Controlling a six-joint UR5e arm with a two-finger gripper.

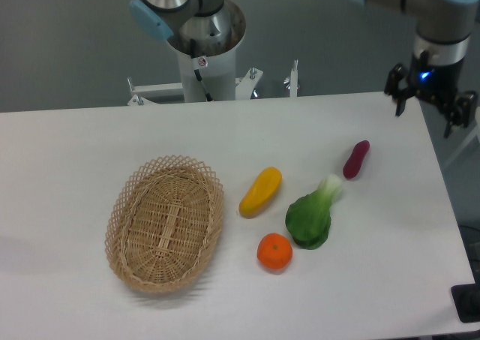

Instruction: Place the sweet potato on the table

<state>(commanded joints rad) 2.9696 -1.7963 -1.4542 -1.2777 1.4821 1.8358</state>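
Sweet potato (355, 159) on table (90, 145), open pincer (429, 109) apart.

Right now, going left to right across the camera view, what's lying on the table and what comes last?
Wicker basket → yellow squash → orange → bok choy → sweet potato, all on the table. Last, past the table's right edge, is the gripper, raised and open, holding nothing.

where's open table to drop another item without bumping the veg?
Bare stretches of the table: left of and behind the basket, and the front right corner. Crowded: squash, orange, bok choy and sweet potato cluster mid-right.
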